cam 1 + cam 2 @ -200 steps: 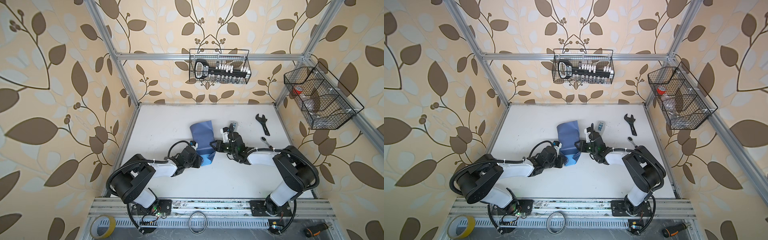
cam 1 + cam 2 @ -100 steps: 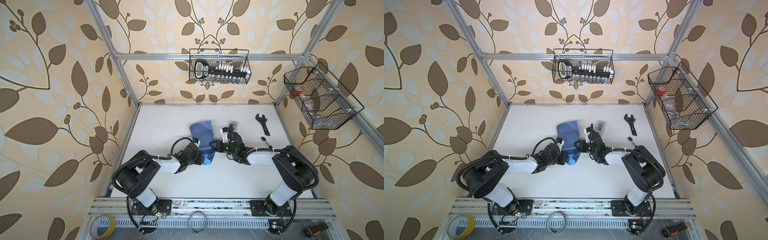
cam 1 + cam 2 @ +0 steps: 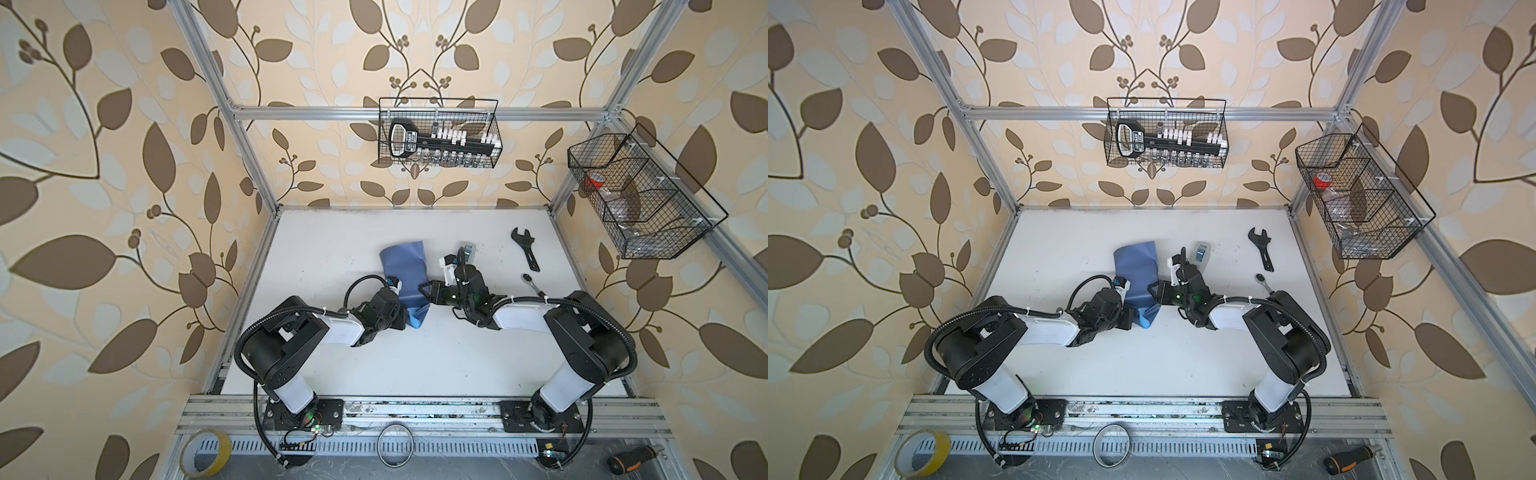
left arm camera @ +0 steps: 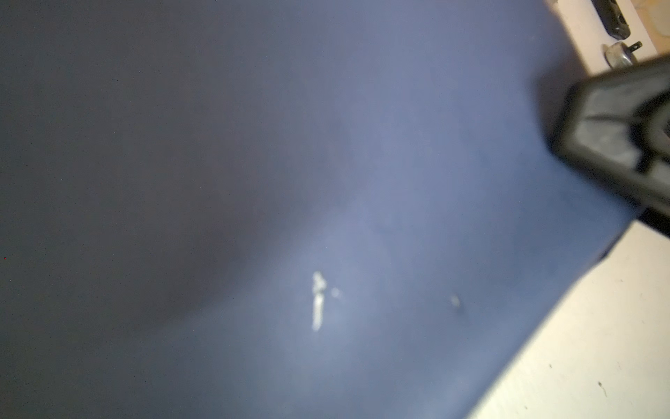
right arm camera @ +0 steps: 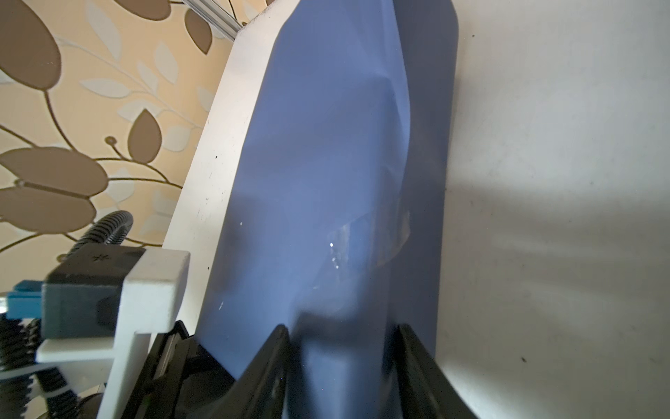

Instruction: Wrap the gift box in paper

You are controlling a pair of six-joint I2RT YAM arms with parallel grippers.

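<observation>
Blue paper (image 3: 403, 270) is the thing to look from. At the paper's near end a light blue flap (image 3: 417, 318) pokes out, and the left gripper (image 3: 402, 319) sits right against it. Its fingers are pressed together, but I cannot tell if they pinch the flap or just push it. A moment ago this gripper was a bit further back from the paper. Now the arm has leaned in, while the paper has hardly moved. I think the left arm is starting to tuck the near end shut.

On the paper's right side, the right gripper (image 3: 427, 290) has stayed put. Its two fingers (image 5: 272, 355) squeeze the paper bundle between them. The gift box does not show. I guess it is inside the paper.

The paper's far end stands open like a tube, so that end is not done. Past the paper, off to its right, lie a small tape dispenser (image 3: 1201, 251) and, further out, a black wrench (image 3: 525, 249).
</observation>
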